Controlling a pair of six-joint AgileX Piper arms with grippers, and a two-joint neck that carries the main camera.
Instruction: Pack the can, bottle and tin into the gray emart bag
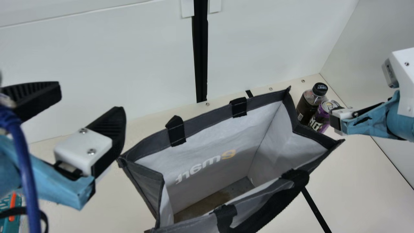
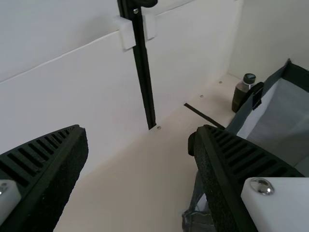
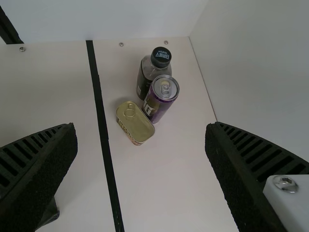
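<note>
Holding the left tool [image 1: 91, 97] spread, high and just beside one end of the gray emart bag [image 1: 210, 120] in the main view; seeing both ribbed fingers [image 2: 219, 159] well apart in the left wrist view too; holding the right tool [image 1: 344, 117] past the bag's other end, in front of part of the purple can [image 1: 318, 119] from the neck's angle; finding it spread likewise in its own wrist view, with the can between its two fingers [image 3: 36, 169] as seen there, yet not gripped.

Looking down into the bag, upright on the cream bench [image 1: 365, 187] and wide open at the mouth; making out a pale lining, dark edging and a black strap handle [image 1: 266, 210] along the near side; noting brown and gray patches on the part of its floor in sight.

Spotting the dark bottle [image 1: 305, 111] upright on the bench, outside the bag, near a back corner; seeing the can upright right by it; unable to tell whether in contact; finding the gold tin [image 3: 135, 122] flat in the right wrist view, pull tab up, close beside the can, between it and a black strip [image 3: 102, 126] across the bench; seeing also a blue cable [image 1: 26, 155] in front of the left arm.
</note>
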